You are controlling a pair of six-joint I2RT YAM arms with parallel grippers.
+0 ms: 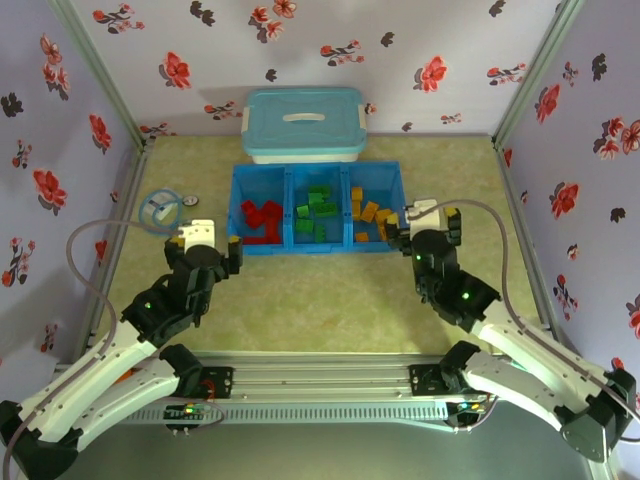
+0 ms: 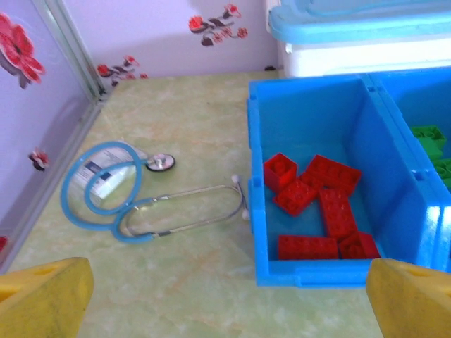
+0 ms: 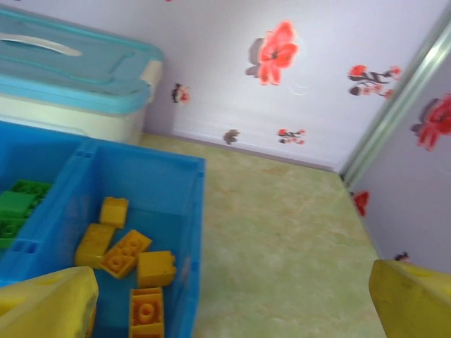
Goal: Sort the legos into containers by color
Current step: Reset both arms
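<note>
Left wrist: stethoscope (image 2: 144,203) beside tray (image 2: 310,272)

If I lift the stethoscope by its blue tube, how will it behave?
Probably floppy: the stethoscope tube lies in loose coils, so it would likely sag. Its round chest piece looks like metal, so it may dangle and swing.

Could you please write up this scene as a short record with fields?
tray: three compartments, in front of the lidded box
left compartment: red legos
middle compartment: green legos
right compartment: orange legos
left gripper: open, empty, near the tray's near left corner
right gripper: open, empty, near the tray's near right corner
other: stethoscope lying left of the tray
</note>
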